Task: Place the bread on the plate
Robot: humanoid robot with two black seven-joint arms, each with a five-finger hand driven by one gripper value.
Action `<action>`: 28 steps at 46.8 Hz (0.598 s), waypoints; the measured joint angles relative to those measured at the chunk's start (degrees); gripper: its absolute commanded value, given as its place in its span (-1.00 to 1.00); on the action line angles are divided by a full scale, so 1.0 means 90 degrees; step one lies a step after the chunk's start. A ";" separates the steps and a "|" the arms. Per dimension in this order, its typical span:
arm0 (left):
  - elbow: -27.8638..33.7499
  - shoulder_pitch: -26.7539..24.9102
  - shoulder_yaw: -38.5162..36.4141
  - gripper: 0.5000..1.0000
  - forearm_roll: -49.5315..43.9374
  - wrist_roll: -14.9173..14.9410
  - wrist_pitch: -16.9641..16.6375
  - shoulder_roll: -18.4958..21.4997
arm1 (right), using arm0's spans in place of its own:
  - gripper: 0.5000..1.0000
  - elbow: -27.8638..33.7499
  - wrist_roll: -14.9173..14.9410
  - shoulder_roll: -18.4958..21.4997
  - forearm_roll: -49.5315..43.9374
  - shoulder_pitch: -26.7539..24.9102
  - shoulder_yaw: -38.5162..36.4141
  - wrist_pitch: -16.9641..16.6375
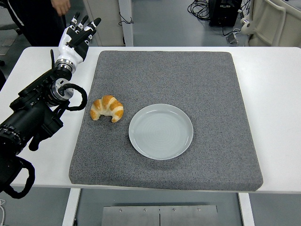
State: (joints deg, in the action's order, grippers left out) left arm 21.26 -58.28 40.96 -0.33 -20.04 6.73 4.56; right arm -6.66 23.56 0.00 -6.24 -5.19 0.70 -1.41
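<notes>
At upper left, the left robot hand hovers with fingers spread, holding nothing, well apart from the bread. The bread lies on the gray mat left of center, just beside the empty plate. Grasping hasn't begun; the next move calls for reaching down to the bread.

Bright, even overhead light; soft sheen on the round pale-blue glazed plate, faint shadow beneath the golden curved croissant; picture sharp, the white table nearly washed out
</notes>
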 measured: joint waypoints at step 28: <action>0.0001 0.0029 -0.0021 0.88 0.0015 -0.0019 -0.0005 -0.0012 | 1.00 -0.0001 0.0000 0.0000 0.0000 0.0000 0.0000 0.0000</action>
State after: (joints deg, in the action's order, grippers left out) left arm 21.27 -58.02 40.77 -0.20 -20.21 6.69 4.45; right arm -6.67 23.56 0.00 -6.24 -5.19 0.70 -1.41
